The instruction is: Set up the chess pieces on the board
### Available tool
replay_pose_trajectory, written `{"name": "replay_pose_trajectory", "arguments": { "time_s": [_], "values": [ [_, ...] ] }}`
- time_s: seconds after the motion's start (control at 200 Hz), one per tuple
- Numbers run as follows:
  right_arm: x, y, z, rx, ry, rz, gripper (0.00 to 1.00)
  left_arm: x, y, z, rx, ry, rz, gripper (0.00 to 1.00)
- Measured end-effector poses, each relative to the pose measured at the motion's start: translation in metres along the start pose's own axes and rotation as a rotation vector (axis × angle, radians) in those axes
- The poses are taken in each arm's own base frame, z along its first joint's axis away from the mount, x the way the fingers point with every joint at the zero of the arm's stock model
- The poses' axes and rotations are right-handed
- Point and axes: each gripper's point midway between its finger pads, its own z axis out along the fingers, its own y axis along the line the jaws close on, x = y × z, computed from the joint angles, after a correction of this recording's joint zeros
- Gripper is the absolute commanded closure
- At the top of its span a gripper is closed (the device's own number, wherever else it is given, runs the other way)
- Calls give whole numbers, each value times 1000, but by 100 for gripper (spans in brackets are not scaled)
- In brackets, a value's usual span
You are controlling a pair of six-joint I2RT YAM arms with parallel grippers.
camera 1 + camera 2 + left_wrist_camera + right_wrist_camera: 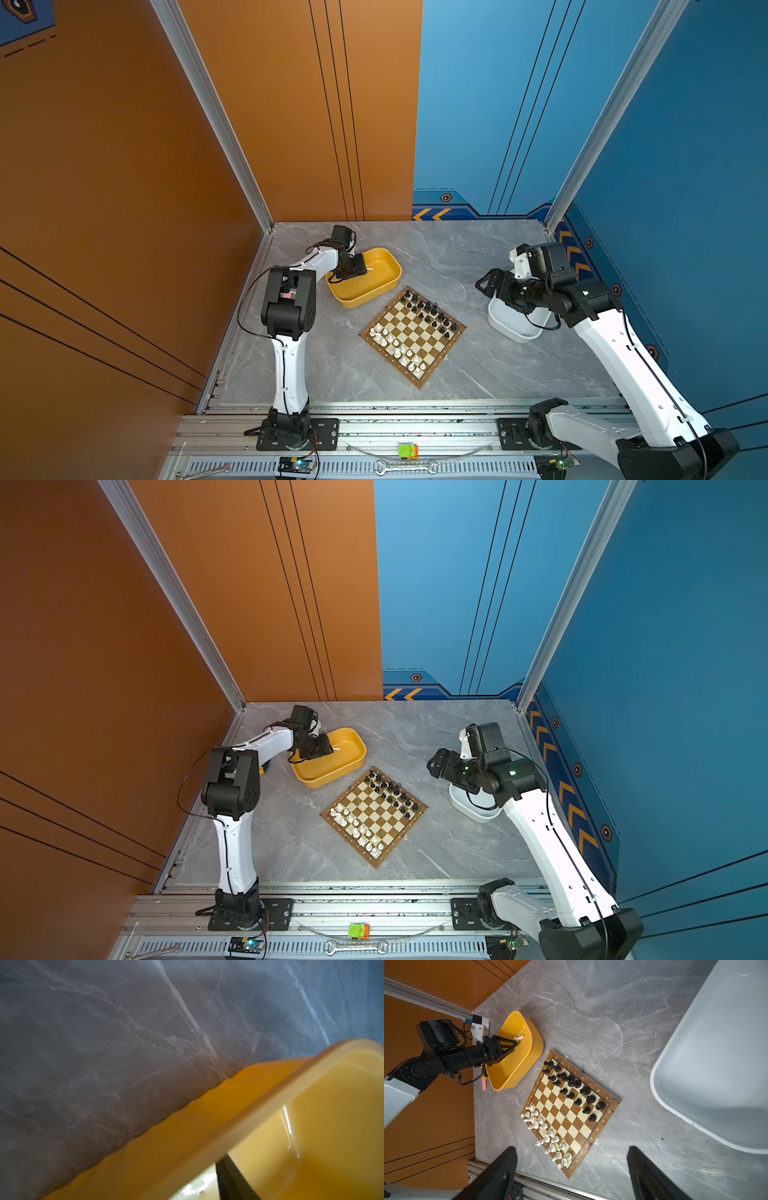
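In the yellow tray (pixel 517 1076), left claw (pixel 515 1040) part open near a white piece (pixel 519 1038); right claw (pixel 571 1148) released by the white tray (pixel 515 334), board (pixel 610 1110) between.

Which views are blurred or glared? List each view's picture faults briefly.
Left wrist view: yellow plastic tray rim out of focus, glare streak inside. Right wrist view: brown-and-cream wooden chessboard sharp, right gripper fingers slightly soft. Both top views: evenly lit.
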Motion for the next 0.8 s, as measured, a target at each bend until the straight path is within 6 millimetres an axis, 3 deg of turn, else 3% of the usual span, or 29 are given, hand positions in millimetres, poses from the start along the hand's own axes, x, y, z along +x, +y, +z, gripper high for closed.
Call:
{"name": "replay_pose_trajectory", "arguments": {
  "time_s": [0.456, 0.801],
  "values": [
    [5, -1, -2, -1, -2, -2, 15, -16, 0, 1, -22, -52, -115, 52],
    [8, -6, 0, 15, -5, 16, 14, -31, -23, 8, -51, -97, -119, 51]
  ]
}}
